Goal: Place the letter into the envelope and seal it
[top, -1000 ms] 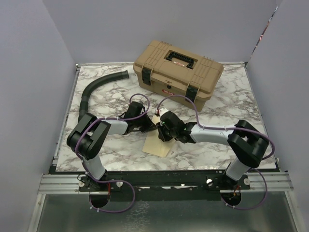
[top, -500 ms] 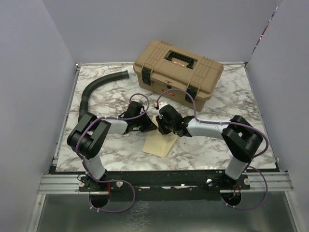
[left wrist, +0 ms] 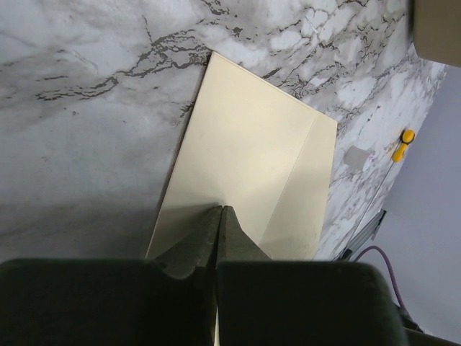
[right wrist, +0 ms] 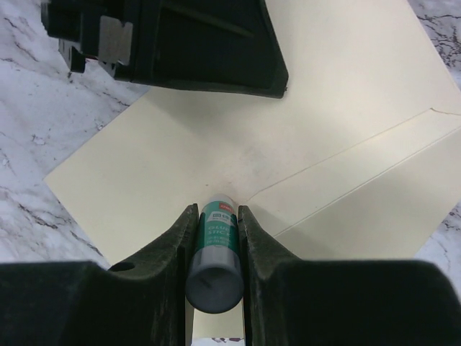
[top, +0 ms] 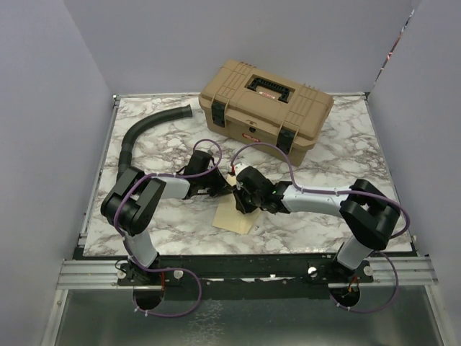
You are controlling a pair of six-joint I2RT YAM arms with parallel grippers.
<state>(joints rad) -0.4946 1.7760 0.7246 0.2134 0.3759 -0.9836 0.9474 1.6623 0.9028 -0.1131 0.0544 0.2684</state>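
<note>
Two sets | left fingers (left wrist: 229, 225) closed, tips on envelope (left wrist: 252, 144) | right fingers (right wrist: 186, 227) clamp glue stick (right wrist: 216, 231) over envelope

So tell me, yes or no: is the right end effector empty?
No, the right end effector is closed on a teal glue stick, whose tip points at the envelope.

White marble tabletop (top: 346, 148), plain lavender walls (top: 144, 43)
</note>
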